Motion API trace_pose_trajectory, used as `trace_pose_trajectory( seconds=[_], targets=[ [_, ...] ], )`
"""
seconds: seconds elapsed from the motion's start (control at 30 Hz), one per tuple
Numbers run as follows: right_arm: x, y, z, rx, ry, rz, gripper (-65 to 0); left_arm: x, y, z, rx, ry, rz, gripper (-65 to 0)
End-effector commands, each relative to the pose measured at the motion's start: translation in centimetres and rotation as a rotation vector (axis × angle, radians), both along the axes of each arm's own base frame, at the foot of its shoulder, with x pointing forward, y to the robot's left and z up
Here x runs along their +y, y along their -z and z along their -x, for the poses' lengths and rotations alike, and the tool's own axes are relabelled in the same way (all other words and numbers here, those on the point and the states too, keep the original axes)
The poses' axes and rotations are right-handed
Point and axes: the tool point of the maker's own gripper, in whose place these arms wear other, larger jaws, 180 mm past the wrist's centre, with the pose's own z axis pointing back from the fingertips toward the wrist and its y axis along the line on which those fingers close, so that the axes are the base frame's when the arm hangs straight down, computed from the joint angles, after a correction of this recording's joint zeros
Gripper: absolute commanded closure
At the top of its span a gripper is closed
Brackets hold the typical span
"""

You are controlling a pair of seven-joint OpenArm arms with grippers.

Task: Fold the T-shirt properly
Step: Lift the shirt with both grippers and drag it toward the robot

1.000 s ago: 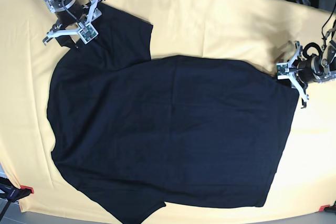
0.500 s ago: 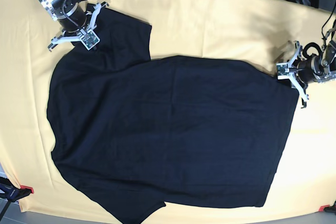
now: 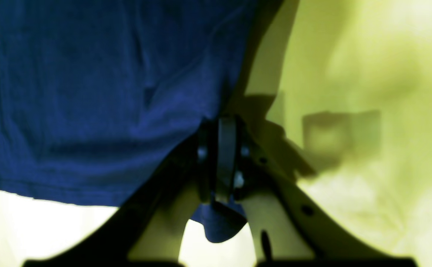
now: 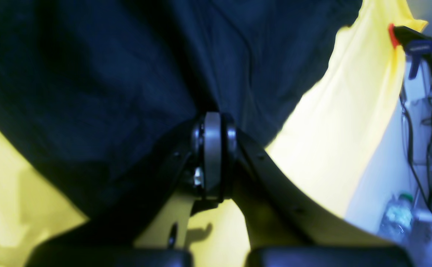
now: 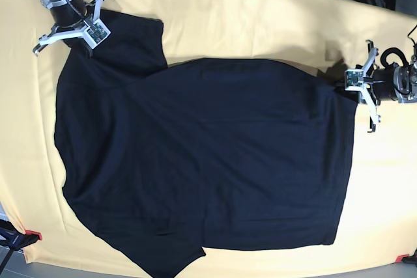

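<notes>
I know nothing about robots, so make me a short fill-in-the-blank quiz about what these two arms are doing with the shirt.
1. The T-shirt lies spread on a ____ cloth.
2. The left gripper is shut on the shirt's ____.
3. The right gripper is ____ on the shirt.
4. A ____ clamp grips the cloth's edge.

Missing words: yellow; corner; shut; red

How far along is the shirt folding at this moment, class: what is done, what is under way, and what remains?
Done: the T-shirt lies spread flat on the yellow cloth, and each arm has taken hold of it. In hand: the right gripper is shut on fabric by the far sleeve, and the left gripper is shut on the opposite far corner. Left: no fold shows yet, so all of the folding remains.
</notes>
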Motion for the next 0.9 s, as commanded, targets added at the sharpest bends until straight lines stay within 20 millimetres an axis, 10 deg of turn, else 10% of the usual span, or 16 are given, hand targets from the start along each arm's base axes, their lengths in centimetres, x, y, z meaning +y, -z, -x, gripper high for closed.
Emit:
trace_pose_trajectory(
  seconds=[0.0, 0.87],
  targets=[
    [-1.1, -0.8, -0.1, -0.017, 0.019, 0.032, 0.0, 0.2, -1.5, -0.5, -0.029, 0.011, 0.003, 0.0],
    [-4.2, 1.2, 11.6, 0.361, 0.152, 0.058, 0.0, -1.2, -0.6, 13.1, 0.202, 0.346, -0.247, 0.0]
  ],
)
